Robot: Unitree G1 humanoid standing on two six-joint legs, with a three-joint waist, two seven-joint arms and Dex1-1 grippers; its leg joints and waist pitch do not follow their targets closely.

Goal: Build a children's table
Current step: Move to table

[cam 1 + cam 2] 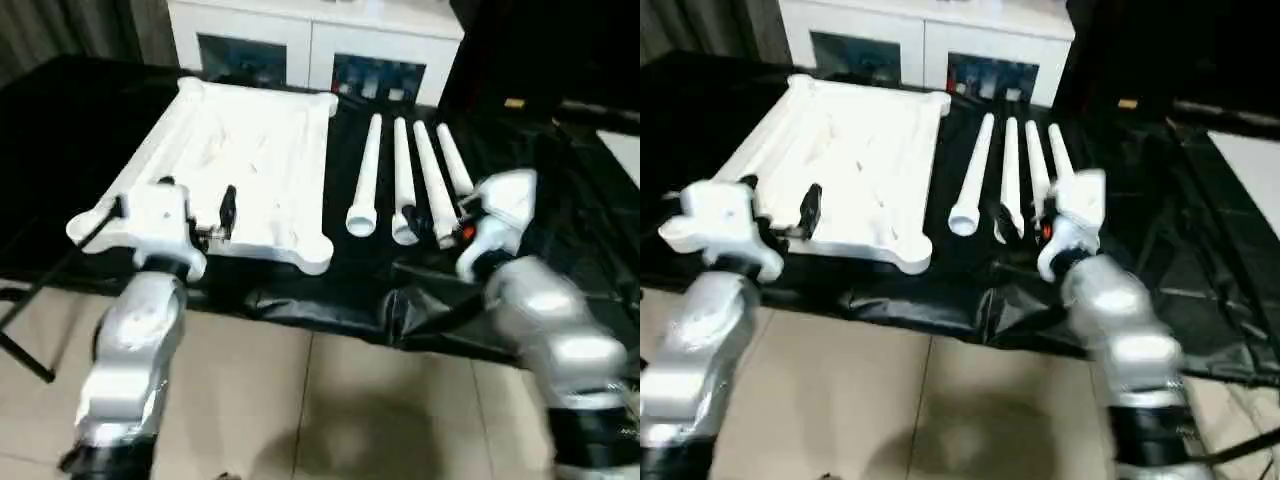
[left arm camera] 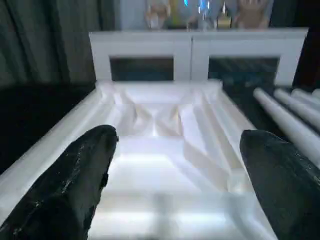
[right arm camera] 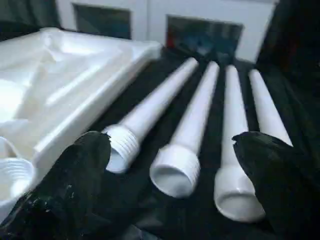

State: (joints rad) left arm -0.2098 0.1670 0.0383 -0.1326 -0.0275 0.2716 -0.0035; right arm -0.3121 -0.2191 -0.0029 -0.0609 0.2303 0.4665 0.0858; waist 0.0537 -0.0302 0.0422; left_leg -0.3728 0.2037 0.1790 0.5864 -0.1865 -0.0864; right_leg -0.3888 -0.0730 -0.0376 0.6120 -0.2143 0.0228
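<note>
Both hands are spread wide and grasp nothing: the left hand (image 2: 165, 170) hovers over the near edge of the table top (image 1: 240, 160), the right hand (image 3: 175, 185) over the near ends of the four legs (image 3: 200, 115). On the black-covered surface (image 1: 60, 130), the top lies ribbed side up, long axis running from near edge to far edge. Beside it, toward the surface's right edge, the legs lie parallel, wide ends nearest.

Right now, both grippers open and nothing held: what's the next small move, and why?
Probably lower the right gripper onto the nearest leg and close. The four legs lie loose side by side right of the top, which lies ribbed side up, its corner sockets empty. The left gripper hangs open over the top.
</note>
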